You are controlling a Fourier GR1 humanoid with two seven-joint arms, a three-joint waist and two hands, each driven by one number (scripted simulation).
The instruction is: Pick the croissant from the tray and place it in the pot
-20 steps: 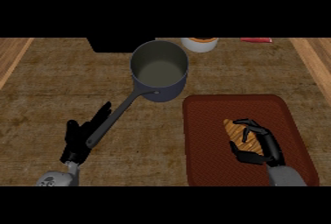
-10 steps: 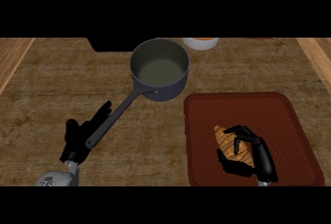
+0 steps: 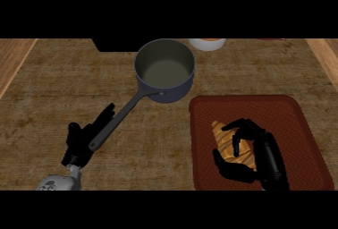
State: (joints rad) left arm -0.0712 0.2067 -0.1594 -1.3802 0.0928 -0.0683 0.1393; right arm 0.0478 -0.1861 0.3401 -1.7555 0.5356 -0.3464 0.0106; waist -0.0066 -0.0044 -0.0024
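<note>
The right hand (image 3: 254, 154) curls around the croissant (image 3: 231, 144) above the tray (image 3: 290, 116). The left hand (image 3: 82, 143) rests open beside the pot (image 3: 165, 69) handle.

Croissant (image 3: 230, 142): golden-brown, striped, held lengthwise above the tray (image 3: 290, 112), left of its centre. Tray: dark red, rectangular, flat on the table. Pot (image 3: 165, 71): grey, upright, nothing inside; long handle points down-left. Pot stands just beyond the tray's top-left corner.
</note>
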